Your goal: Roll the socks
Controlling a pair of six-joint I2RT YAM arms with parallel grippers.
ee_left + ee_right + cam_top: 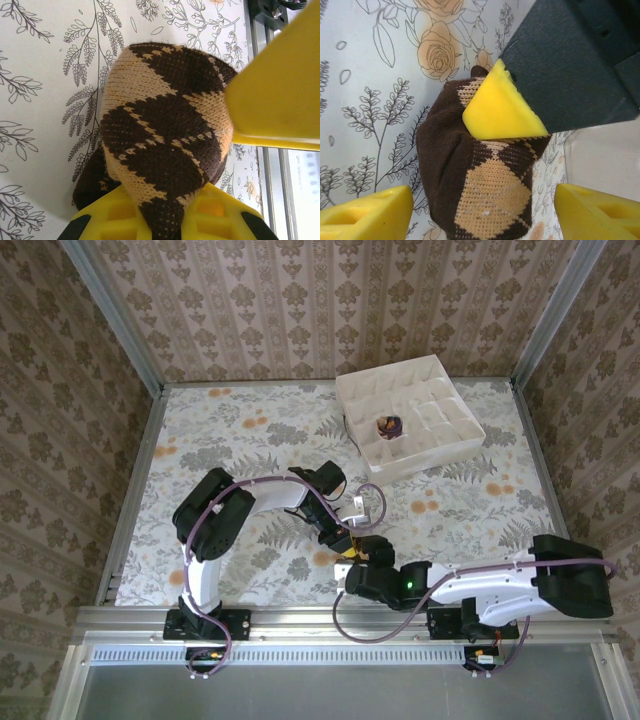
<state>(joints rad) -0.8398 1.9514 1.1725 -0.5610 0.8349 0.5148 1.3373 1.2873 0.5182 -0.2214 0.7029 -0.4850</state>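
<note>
A brown knit sock with tan diamond checks (165, 130) is bunched over the floral table (230, 440) near its front edge. One end is pinched and hidden between the left gripper's (167, 220) fingers. The right gripper (480, 200) straddles it with its fingers spread wide. From above, the arms mostly cover it. A small purple striped sock ball (388, 426) sits in one compartment of the white tray (440, 390).

The top external camera looks steeply down from above and behind the arm bases, taking in the whole table (250, 440) as far as its far edge. Both wrist cameras sit very close above the table, towards the middle of its near edge. They aim down at the brown sock (165, 145) from opposite sides, and that sock is what the two views share.
</note>
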